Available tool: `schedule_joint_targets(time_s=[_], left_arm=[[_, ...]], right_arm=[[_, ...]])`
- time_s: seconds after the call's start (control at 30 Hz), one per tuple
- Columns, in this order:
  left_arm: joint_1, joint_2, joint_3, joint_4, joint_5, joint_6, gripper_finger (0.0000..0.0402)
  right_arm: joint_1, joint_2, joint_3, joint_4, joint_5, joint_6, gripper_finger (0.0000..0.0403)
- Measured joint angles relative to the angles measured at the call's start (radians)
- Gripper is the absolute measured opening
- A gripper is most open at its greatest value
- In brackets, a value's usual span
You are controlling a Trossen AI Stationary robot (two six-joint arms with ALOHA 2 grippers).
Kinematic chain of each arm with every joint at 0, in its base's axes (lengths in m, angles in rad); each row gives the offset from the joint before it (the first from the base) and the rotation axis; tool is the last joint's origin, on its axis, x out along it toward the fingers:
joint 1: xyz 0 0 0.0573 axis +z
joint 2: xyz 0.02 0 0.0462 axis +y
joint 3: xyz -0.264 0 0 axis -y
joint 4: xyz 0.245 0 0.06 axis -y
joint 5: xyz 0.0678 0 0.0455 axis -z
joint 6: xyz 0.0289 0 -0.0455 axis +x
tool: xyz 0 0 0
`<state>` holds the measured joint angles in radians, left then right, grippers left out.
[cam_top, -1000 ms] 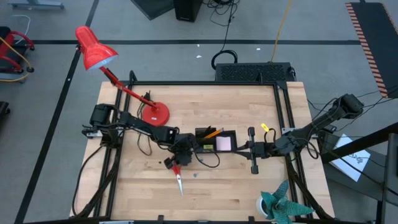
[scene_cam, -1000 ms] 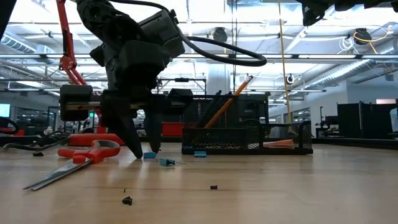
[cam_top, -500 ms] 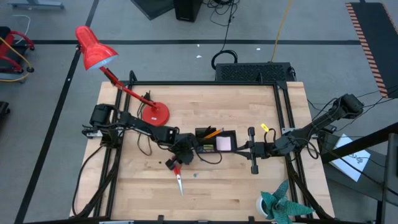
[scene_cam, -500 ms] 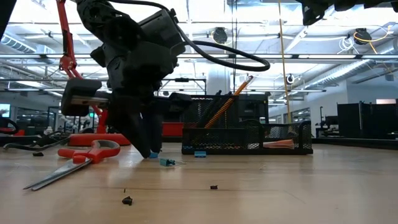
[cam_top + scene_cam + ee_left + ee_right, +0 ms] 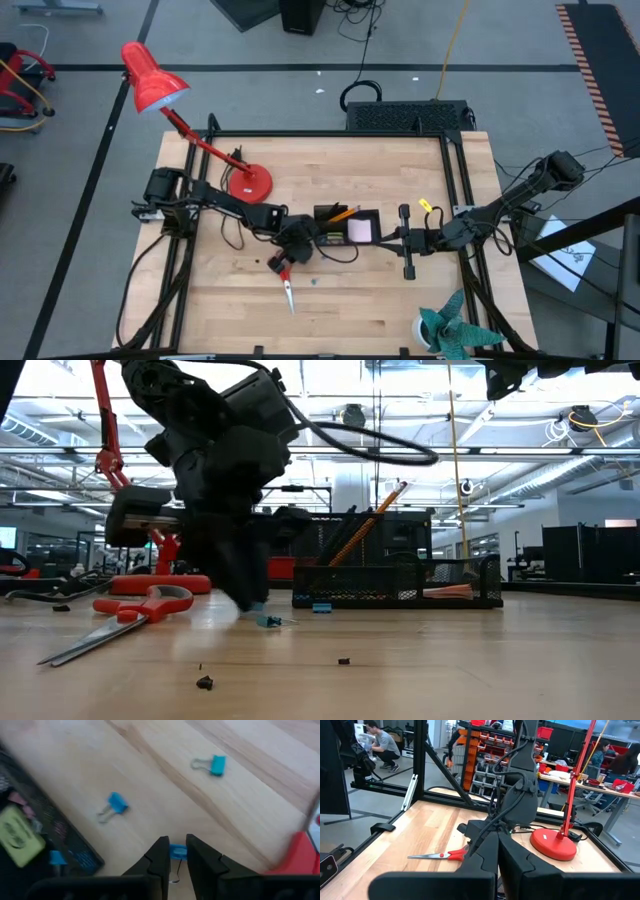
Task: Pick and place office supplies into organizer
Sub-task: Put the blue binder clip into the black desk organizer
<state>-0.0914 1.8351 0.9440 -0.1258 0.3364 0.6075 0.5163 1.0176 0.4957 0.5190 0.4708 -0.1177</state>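
My left gripper [image 5: 175, 855] points steeply down at the table just left of the black mesh organizer [image 5: 347, 225] and is closing on a small blue clip [image 5: 177, 851]. Two more blue clips [image 5: 216, 765] [image 5: 116, 804] lie loose on the wood, and another [image 5: 321, 607] lies against the organizer's wall. Red-handled scissors [image 5: 285, 285] lie flat to the near left. An orange pencil [image 5: 375, 520] leans in the organizer, and a pink note pad [image 5: 360, 231] lies inside it. A tiny yellow piece [image 5: 426, 206] lies farther right. My right gripper [image 5: 405, 243] hangs shut and level, right of the organizer. My left gripper has the blue clip's body [image 5: 178, 851] between its two fingers, right at their free ends. The fingers [image 5: 248, 592] come from above, slanting down. The clip sits at table height; its wire handles [image 5: 174, 876] point back between the fingers.
A red desk lamp stands on its round base [image 5: 247, 183] at the far left. A teal spiky leafy object [image 5: 450, 328] sits at the near right corner. A large black box [image 5: 405, 115] lies beyond the far edge. Dark crumbs [image 5: 205, 682] dot the near wood.
My left gripper's fingers stood apart around the clip a second ago and have since drawn closer together, while the wrist rolled somewhat. The hand has stayed over the same spot. The clip remains at table height.
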Motion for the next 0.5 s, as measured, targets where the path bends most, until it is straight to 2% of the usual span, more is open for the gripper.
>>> schedule_joint_targets(time_s=[0.13,0.4,0.5], left_arm=[[-0.002,-0.033,0.022,-0.022,-0.044,-0.022,0.0064],[-0.003,-0.113,0.089,0.004,-0.054,-0.099,0.0055],[-0.004,-0.113,0.119,0.044,-0.124,-0.150,0.0060]], right_arm=[[0.000,-0.001,0.000,0.000,0.000,0.000,0.0002],[0.000,-0.001,-0.002,0.005,0.001,-0.004,0.0002],[0.000,0.000,-0.001,0.002,0.002,-0.001,0.0001]])
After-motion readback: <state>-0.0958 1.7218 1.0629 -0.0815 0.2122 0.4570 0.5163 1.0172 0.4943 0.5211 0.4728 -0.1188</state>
